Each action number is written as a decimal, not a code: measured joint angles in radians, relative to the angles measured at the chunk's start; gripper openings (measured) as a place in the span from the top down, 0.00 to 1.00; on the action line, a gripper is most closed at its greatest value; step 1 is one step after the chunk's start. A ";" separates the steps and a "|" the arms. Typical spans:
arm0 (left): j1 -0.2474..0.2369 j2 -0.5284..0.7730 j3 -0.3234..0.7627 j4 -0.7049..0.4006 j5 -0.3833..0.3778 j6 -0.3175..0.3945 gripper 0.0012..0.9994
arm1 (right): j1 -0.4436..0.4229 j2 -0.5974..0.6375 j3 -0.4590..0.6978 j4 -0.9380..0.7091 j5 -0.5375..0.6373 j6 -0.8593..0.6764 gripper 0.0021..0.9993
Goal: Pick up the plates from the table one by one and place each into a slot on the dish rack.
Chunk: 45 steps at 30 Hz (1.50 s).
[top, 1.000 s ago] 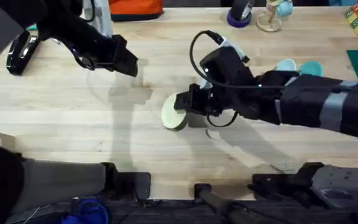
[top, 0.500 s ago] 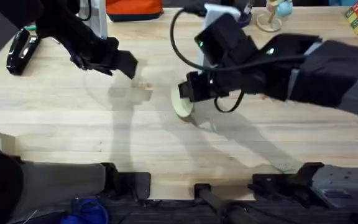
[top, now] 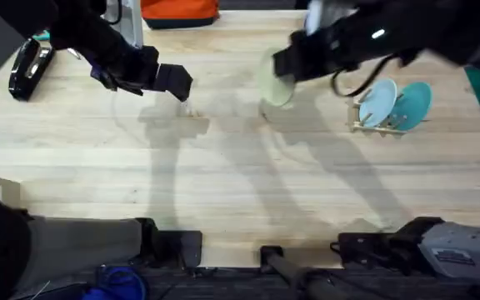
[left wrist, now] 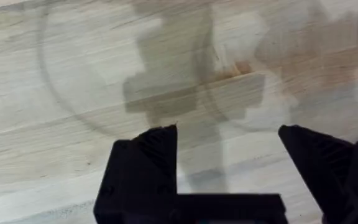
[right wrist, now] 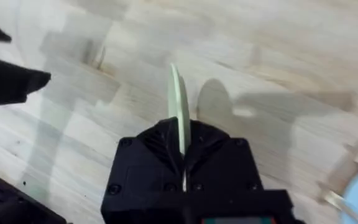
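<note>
Over the far left of the wooden table (top: pixel 223 183), the left gripper (top: pixel 176 83) is hovering with its black fingers (left wrist: pixel 148 155) spread wide and nothing between them, bare planks and its own shadow lying below; to its right, near the middle of the far side, the right gripper (top: pixel 283 62) is pinching the cream-yellow plate (top: pixel 275 83) by its rim, the disc hanging below and just left of the fingertips, raised off the wood with its shadow falling beneath; in the right wrist view that plate (right wrist: pixel 178 112) is standing on edge, its thin rim running straight out from between the pressed-together fingers; further right, the small wooden dish rack (top: pixel 377 125) is sitting on the table, well apart from the carried plate, and is holding a light blue plate (top: pixel 377 102) and a teal plate (top: pixel 412 105) side by side, both leaning upright in its slots.
</note>
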<state>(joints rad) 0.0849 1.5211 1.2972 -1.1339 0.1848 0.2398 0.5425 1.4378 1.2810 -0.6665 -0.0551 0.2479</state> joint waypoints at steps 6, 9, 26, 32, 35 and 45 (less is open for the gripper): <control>0.000 0.000 0.000 0.000 -0.002 0.000 0.00 | -0.092 -0.117 0.077 -0.143 0.067 -0.018 0.97; 0.000 0.000 0.000 0.000 -0.002 0.000 0.00 | -0.112 -0.182 0.103 -0.191 0.133 -0.022 0.97; 0.000 0.000 0.000 0.000 -0.002 0.000 0.00 | -0.116 -0.547 0.130 -0.300 0.453 -0.026 0.97; 0.000 0.000 0.000 0.000 -0.002 0.000 0.00 | -0.116 -0.590 0.130 -0.385 0.482 -0.028 0.97; 0.000 0.000 0.000 0.000 -0.002 0.000 0.01 | -0.116 -0.602 0.130 -0.448 0.522 -0.009 0.97; 0.000 0.000 0.000 0.000 -0.002 0.000 0.00 | -0.116 -0.636 0.130 -0.594 0.618 0.055 0.97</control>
<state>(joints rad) 0.0849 1.5211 1.2972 -1.1339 0.1825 0.2394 0.4267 0.8017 1.4113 -1.2602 0.5627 0.3031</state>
